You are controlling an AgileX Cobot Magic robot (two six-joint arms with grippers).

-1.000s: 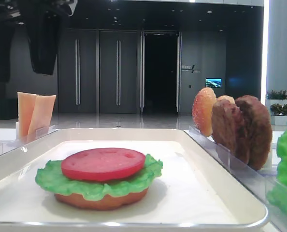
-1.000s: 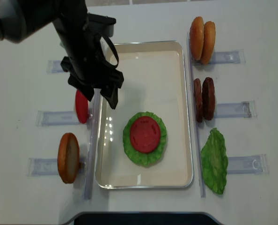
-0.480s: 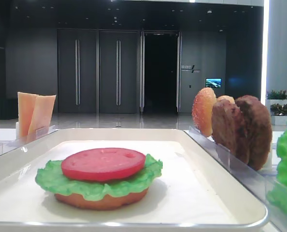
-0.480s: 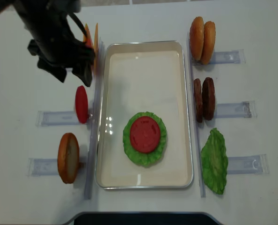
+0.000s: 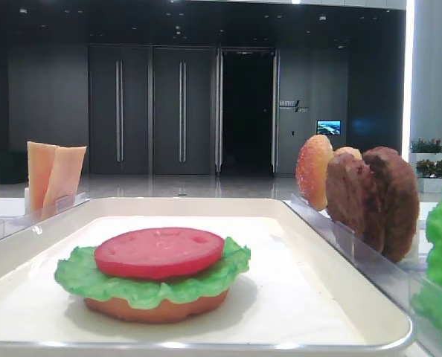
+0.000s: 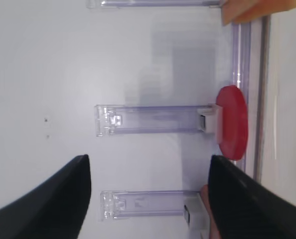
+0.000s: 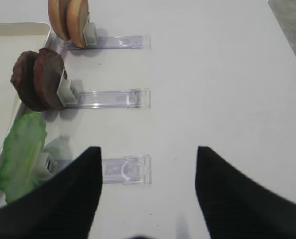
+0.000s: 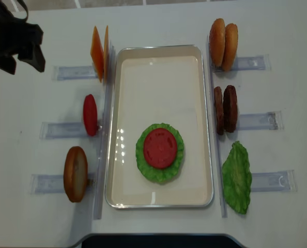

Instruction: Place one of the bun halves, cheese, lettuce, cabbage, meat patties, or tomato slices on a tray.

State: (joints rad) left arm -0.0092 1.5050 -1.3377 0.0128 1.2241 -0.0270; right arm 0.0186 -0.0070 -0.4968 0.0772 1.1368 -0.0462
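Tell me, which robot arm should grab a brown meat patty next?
Probably the right. The meat patties stand in their holder close ahead of the open right gripper; the left gripper faces the spare tomato slice.

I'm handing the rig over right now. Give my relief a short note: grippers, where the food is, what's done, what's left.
Left gripper: open, empty, above the left holders.
Right gripper: open, empty, over the table right of the lettuce holder.
Tray: holds a stack of bun half, lettuce and a tomato slice on top.
In holders, left: cheese, a spare tomato slice, one bun half. Right: two bun halves, meat patties, a lettuce leaf.
Done: tomato placed. Left: patty, cheese or top bun, if the stack continues.
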